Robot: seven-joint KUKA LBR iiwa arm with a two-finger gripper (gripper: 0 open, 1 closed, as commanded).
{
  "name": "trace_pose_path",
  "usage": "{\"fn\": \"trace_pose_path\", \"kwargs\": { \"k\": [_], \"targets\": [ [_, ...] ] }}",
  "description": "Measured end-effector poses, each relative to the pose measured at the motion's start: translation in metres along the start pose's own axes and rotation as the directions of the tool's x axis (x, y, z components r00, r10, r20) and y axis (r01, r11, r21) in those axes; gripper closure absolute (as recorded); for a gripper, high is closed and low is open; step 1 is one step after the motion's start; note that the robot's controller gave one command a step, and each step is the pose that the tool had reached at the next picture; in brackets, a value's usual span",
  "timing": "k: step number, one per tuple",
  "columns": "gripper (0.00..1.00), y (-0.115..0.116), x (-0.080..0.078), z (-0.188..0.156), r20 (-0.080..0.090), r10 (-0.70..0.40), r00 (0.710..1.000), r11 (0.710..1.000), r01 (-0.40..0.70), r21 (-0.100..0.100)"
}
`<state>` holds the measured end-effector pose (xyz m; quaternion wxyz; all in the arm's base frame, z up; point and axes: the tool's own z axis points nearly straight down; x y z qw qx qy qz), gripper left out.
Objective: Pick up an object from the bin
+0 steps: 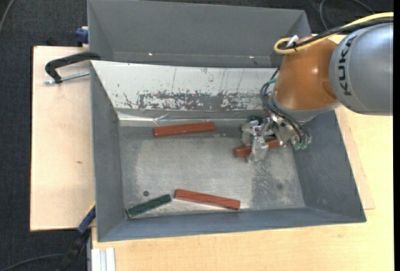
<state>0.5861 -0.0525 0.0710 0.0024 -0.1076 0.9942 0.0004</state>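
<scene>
My gripper [257,142] is low in the right half of the bin, near the back wall. It is directly over the middle of a short red-brown stick [241,152] that lies on the bin floor. The stick's two ends stick out to the left and right from under the gripper. The gripper body hides the stick's middle. A longer red-brown stick [184,130] lies to the left along the foot of the back wall.
Another long red-brown stick [207,199] lies by the front wall, with a dark green stick [149,205] at its left end. A small dark speck [145,194] sits just above the green stick. The arm's orange cover hangs over the bin's right back corner.
</scene>
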Motion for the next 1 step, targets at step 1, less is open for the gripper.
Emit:
{"fn": "trace_pose_path", "kwargs": {
  "k": [1],
  "targets": [
    [1.00, 0.0017, -0.0019, -0.1632, 0.011, -0.031, 0.999, 1.000, 0.031, 0.004]
  ]
}}
